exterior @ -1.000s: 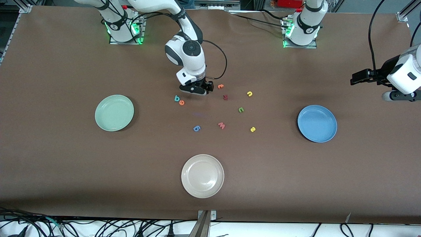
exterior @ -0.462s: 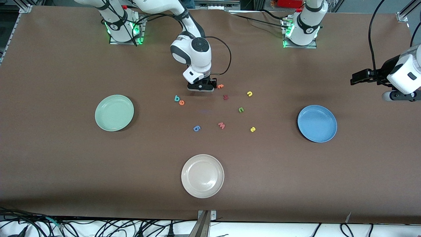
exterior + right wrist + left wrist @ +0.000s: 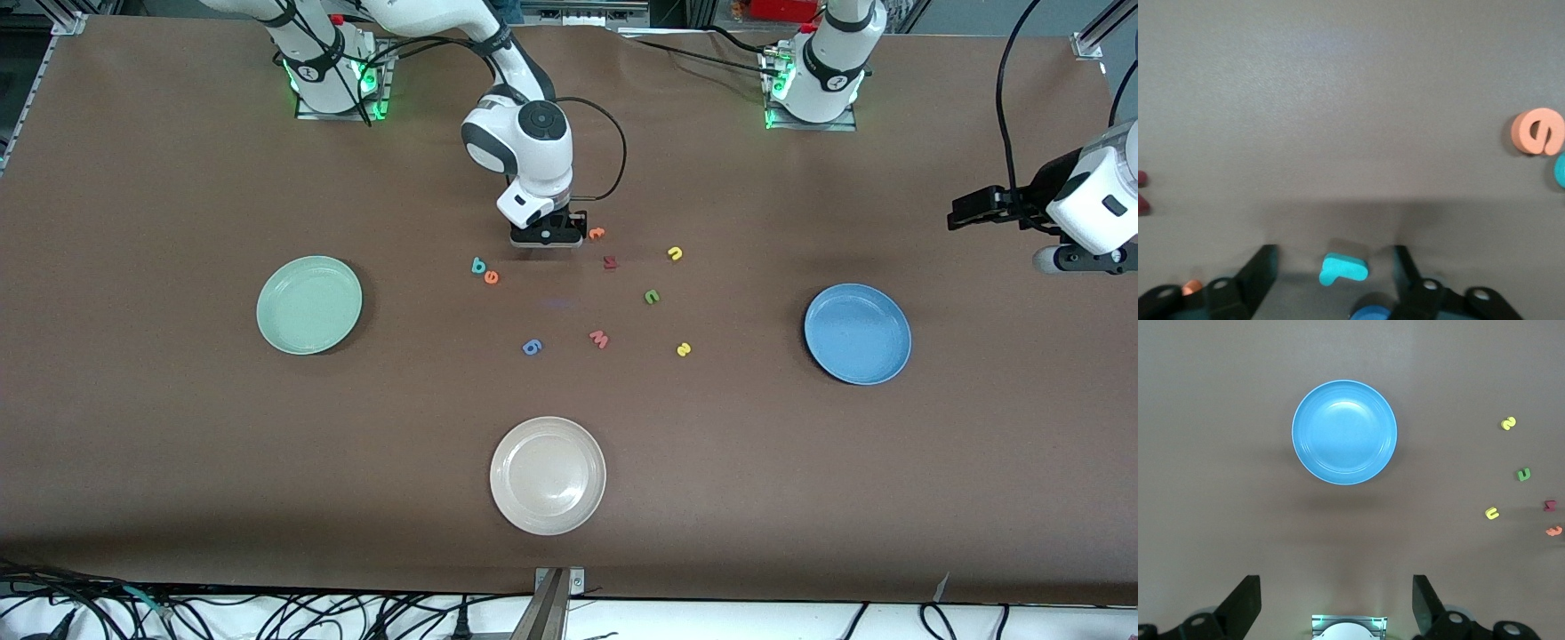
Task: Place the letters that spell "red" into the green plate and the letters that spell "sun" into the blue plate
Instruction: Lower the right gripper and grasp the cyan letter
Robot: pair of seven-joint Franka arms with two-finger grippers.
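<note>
My right gripper [image 3: 547, 236] is down at the table, open, with the teal "r" [image 3: 1343, 268] lying between its fingers [image 3: 1259, 272], a gap on either side. In the front view the hand hides the "r". The teal "d" [image 3: 478, 265] and orange "e" [image 3: 492, 277] lie together toward the green plate [image 3: 309, 305]. The yellow "n" [image 3: 675, 253], green "u" [image 3: 652, 296] and yellow "s" [image 3: 683, 349] lie toward the blue plate [image 3: 858, 333]. My left gripper [image 3: 973, 212] waits open, high over the table near the blue plate [image 3: 1345, 432].
An orange letter [image 3: 597, 234] lies right beside the right gripper, and a dark red letter [image 3: 610, 262] a little nearer the camera. A pink "w" [image 3: 599, 339] and a blue "D" [image 3: 532, 347] sit mid-table. A cream plate [image 3: 548, 476] stands near the front edge.
My right gripper has shifted toward the left arm's end, from near the "d" and "e" to beside the orange letter, and has come down. The left arm has not moved.
</note>
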